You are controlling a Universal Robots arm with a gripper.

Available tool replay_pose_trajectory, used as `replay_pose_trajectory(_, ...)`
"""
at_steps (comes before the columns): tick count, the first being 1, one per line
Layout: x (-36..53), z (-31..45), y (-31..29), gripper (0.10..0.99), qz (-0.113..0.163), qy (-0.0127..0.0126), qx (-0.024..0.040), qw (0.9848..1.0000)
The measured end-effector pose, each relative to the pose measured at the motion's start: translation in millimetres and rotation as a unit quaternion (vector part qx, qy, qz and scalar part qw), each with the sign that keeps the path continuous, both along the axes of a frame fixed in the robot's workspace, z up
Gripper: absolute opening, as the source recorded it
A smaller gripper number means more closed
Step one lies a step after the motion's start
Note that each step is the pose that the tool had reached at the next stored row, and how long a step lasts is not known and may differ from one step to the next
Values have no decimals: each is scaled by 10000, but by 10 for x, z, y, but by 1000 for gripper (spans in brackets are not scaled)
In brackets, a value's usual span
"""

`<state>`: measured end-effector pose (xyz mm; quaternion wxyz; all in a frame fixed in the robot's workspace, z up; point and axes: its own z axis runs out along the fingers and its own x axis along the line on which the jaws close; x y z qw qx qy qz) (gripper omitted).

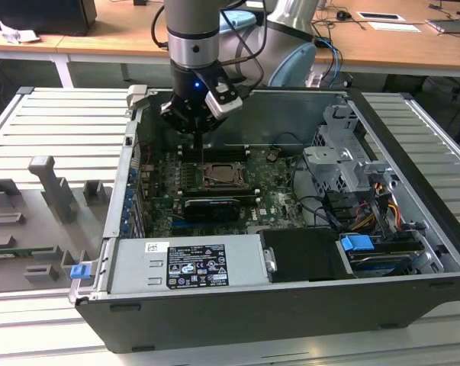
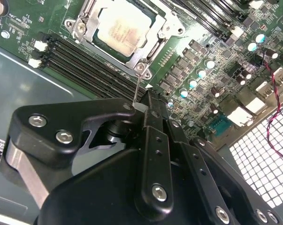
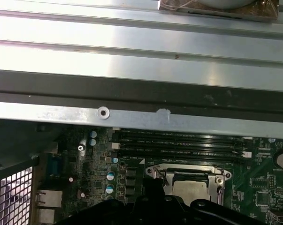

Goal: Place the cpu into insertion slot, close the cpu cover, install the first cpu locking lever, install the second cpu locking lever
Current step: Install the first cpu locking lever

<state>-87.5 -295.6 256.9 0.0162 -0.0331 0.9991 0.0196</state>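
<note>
Here's the arm, reaching down into the open computer case (image 1: 291, 320), and the gripper (image 1: 194, 137) is low over the green board (image 1: 274, 187). In the second wrist view the gripper (image 2: 144, 100) has its black fingers (image 2: 154, 140) drawn together, pinching the free end of a thin wire lever (image 2: 137, 89). That lever slants up from the near corner of the socket straight into the fingertips.

And the cpu (image 2: 121, 27) is seated in the socket, dull metal top facing up, with the cover (image 2: 156, 41) lying flat around it like a frame. It sits just beyond the gripper, close but not touched, with the rows of black memory slots (image 2: 85, 63) running along one side of the socket.

In the first wrist view the cpu (image 3: 193, 189) shows just past the gripper's dark body (image 3: 155, 194), with the memory slots (image 3: 179, 140) between it and the case wall. In the exterior view the cpu (image 1: 224, 176) lies just below the gripper, slightly toward the exterior view's right.
</note>
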Motion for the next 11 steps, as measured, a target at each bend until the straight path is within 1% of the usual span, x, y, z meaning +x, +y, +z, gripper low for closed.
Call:
replay_pose_trajectory(3, 14, 0, 0, 106, 0, 0, 0, 10000)
replay_pose_trajectory(7, 72, -3, 0, 106, 1, 0, 0, 10000)
replay_pose_trajectory(11, 94, -6, 0, 106, 0, -1, 0, 10000)
